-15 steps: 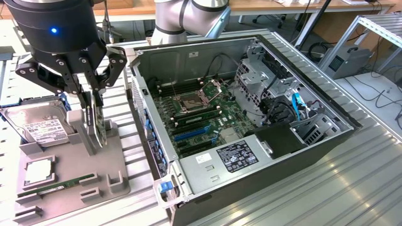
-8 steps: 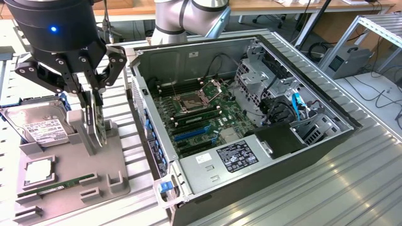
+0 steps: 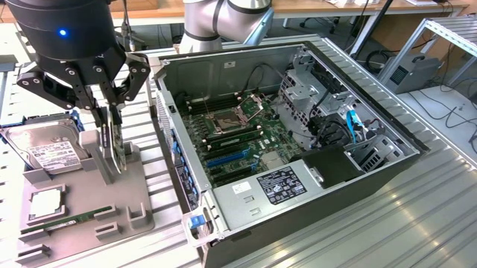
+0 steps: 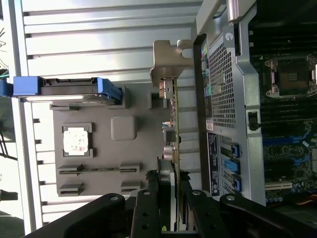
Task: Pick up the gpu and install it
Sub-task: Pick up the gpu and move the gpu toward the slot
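The gpu (image 3: 117, 146) stands on edge at a post of the grey parts tray (image 3: 138, 192), left of the open computer case (image 3: 392, 129) in the exterior view. My gripper (image 3: 110, 124) hangs right over it, its black fingers (image 3: 99, 114) pressed to both faces of the card. In the wrist view the gpu (image 4: 173, 124) runs edge-on away from my gripper (image 4: 173, 182), with its pale metal bracket at the far end. The fingers (image 4: 184, 184) clasp the near end. Blue slots (image 3: 227, 159) show on the motherboard inside the case.
On the tray (image 4: 124, 158) lie a silver hard drive (image 3: 48, 148), a square processor (image 3: 46, 204) and a green memory stick (image 3: 67, 219). The case wall (image 3: 167, 120) rises close beside the tray. The table is ribbed aluminium (image 3: 387, 223). The arm's base (image 3: 216, 19) stands behind the case.
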### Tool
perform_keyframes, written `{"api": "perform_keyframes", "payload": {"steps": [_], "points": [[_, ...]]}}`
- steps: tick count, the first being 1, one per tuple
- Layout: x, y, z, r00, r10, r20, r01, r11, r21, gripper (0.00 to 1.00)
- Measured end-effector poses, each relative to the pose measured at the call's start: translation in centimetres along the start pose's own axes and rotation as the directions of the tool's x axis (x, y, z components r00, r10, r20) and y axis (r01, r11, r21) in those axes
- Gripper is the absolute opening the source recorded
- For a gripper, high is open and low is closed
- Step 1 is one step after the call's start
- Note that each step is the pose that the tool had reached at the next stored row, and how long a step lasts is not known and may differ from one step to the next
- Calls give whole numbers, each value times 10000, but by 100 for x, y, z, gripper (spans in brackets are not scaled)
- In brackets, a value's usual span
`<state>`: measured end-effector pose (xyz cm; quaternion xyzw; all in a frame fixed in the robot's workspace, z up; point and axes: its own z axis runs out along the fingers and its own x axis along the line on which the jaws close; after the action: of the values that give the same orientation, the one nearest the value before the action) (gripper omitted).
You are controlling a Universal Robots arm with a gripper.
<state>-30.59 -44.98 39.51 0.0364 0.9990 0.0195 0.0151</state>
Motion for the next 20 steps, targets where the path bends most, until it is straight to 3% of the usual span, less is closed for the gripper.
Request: {"api": "perform_keyframes", "payload": {"steps": [20], "points": [[-1,2,-46,10000,0,0,0,10000,0,27]]}}
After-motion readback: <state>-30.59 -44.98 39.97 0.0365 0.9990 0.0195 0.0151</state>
